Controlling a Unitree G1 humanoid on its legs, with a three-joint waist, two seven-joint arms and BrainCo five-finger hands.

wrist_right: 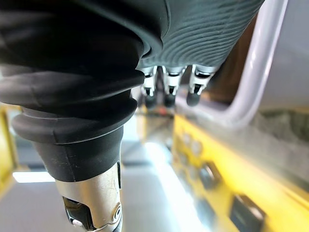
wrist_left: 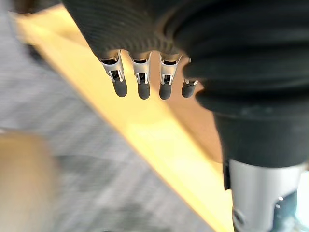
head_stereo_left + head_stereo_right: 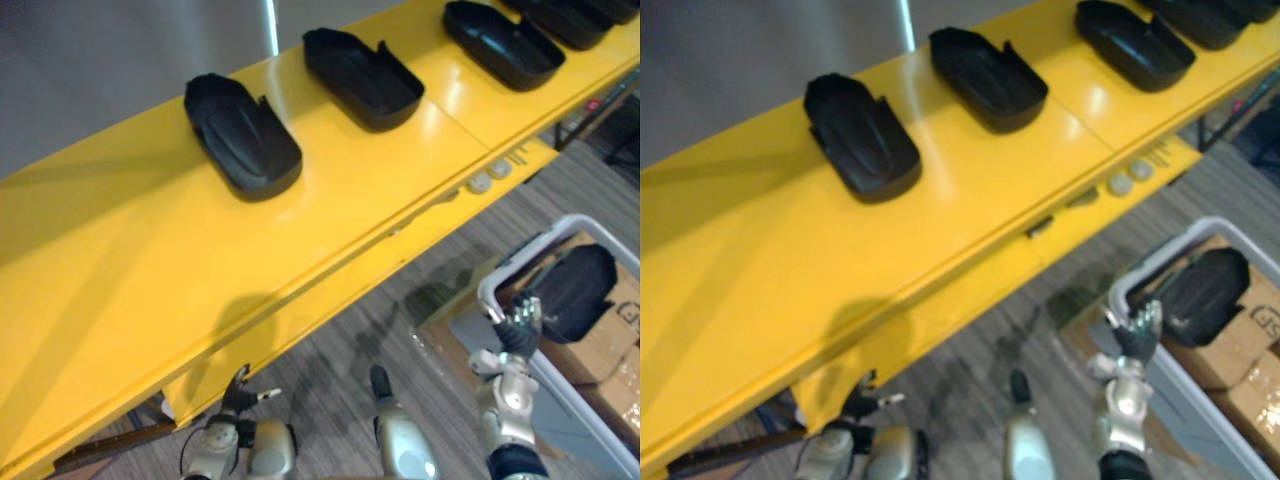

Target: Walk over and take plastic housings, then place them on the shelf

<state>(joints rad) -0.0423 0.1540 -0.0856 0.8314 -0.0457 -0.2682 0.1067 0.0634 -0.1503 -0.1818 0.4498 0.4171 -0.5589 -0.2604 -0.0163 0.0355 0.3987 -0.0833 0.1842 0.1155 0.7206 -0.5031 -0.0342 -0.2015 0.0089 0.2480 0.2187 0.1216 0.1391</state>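
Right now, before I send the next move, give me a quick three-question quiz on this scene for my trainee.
1. Fill in: the row of housings on the yellow shelf lies with the open side facing ___.
2. True or false: the left hand holds a housing.
3. The housing nearest the right hand lies: A) on the shelf; B) in the white-rimmed bin; C) in the left hand.
Key: 1 up; 2 false; 3 B.
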